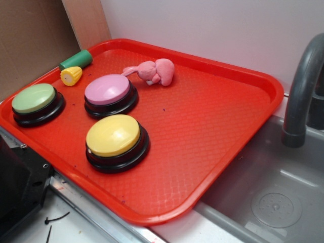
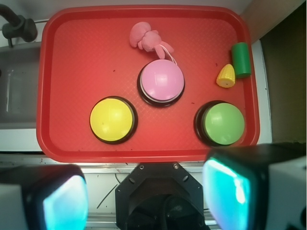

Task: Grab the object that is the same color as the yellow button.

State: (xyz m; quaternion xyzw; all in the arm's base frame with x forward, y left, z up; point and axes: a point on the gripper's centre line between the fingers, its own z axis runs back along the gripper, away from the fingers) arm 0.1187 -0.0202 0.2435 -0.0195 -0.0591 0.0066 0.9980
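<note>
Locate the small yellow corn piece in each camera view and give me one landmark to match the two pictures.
Exterior view: the corn piece lies near the tray's far left corner, touching or nearly touching the green cylinder behind it.
Wrist view: the corn piece sits at the upper right of the tray, just left of the green cylinder.
Shared landmark: the green-topped button, the button nearest the corn in both views.

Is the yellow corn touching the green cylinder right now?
Cannot tell. In the wrist view the corn sits right against the green cylinder with no clear gap; the exterior view shows them overlapping, so contact is likely but not plain.
</note>
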